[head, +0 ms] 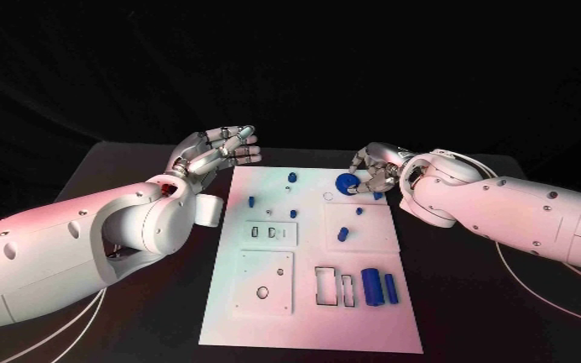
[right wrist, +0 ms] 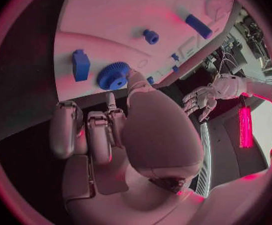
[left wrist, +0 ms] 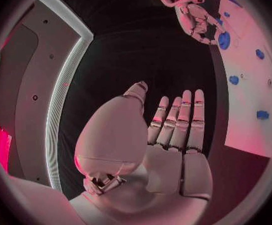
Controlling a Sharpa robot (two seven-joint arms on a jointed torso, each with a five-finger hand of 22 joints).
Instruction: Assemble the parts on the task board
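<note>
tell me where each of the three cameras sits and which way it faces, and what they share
Head view: on the head, looking down at the task board, both arms entering.
Left wrist view: behind the left hand, open palm off the board's edge.
Right wrist view: behind the right hand, fingertip at the blue gear.
Shared: the gear and board show in all three.

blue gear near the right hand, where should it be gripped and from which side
Grip the blue gear by its toothed rim, coming from above. It lies flat on the task board, so only the rim and top face are free. The right hand is already at its edge, probably best placed to pinch across it.
</note>
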